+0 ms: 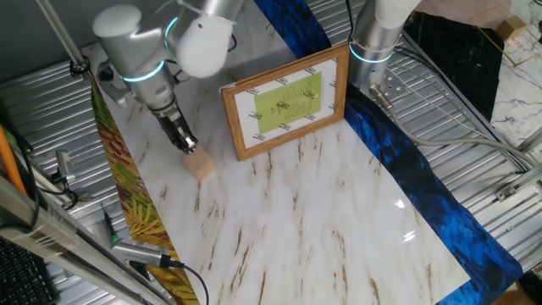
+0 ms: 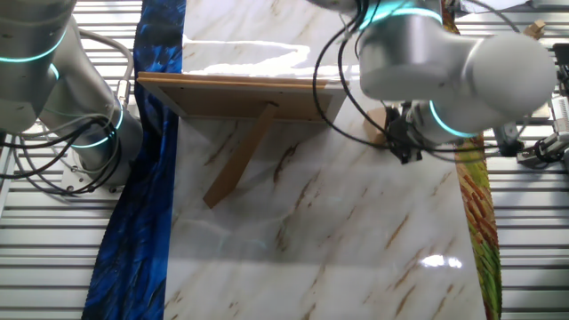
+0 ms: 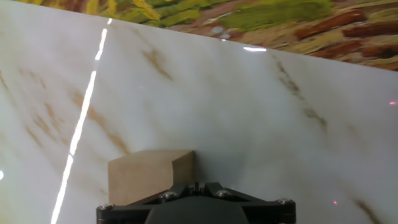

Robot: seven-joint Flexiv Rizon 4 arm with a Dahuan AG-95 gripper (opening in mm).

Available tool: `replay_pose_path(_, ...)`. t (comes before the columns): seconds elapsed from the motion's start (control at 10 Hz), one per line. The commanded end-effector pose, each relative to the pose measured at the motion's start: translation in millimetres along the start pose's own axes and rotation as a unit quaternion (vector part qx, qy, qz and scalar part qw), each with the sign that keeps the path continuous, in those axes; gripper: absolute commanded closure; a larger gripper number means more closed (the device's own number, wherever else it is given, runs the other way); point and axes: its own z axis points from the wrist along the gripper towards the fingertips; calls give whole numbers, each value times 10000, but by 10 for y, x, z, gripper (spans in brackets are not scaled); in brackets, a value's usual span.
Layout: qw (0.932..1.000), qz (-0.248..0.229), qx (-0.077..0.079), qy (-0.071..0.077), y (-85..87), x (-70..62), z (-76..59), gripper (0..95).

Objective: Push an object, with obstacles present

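A small pale tan wooden cube (image 1: 201,164) with plain matte faces and crisp edges sits on the tabletop (image 1: 322,220), a glossy white marble-patterned sheet streaked with brown veins. The cube lies toward the left of the sheet, left of and a little nearer than the picture frame (image 1: 286,102). The dark end effector (image 1: 185,142) reaches down to the cube's far-left upper edge and looks to be touching it; its fingertips appear drawn together, though no view shows the tips plainly enough to be sure. In the hand view the cube (image 3: 151,176) fills the lower middle, just ahead of the black metal body with small screw heads.

The frame is rectangular, brown wood with a white mat around a yellow-green printed sheet; the print is too small to read. It stands tilted back on a wooden strut (image 2: 238,164), seen from behind in the other fixed view. A blue swirled strip (image 1: 406,161) borders the marble on the right, a leafy yellow-green printed strip (image 1: 135,212) on the left.
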Motion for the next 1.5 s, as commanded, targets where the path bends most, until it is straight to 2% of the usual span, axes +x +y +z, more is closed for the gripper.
replay_pose_path(0.1, 9999, 99, 20, -5, 132, -37, 64, 950)
replay_pose_path(0.5, 9998, 191, -4, -17, 312, -59, 58, 950)
replay_pose_path(1.0, 9994, 347, 20, -70, 639, -113, 155, 950)
replay_pose_path(1.5, 9999, 157, 23, -58, 641, -112, 151, 950)
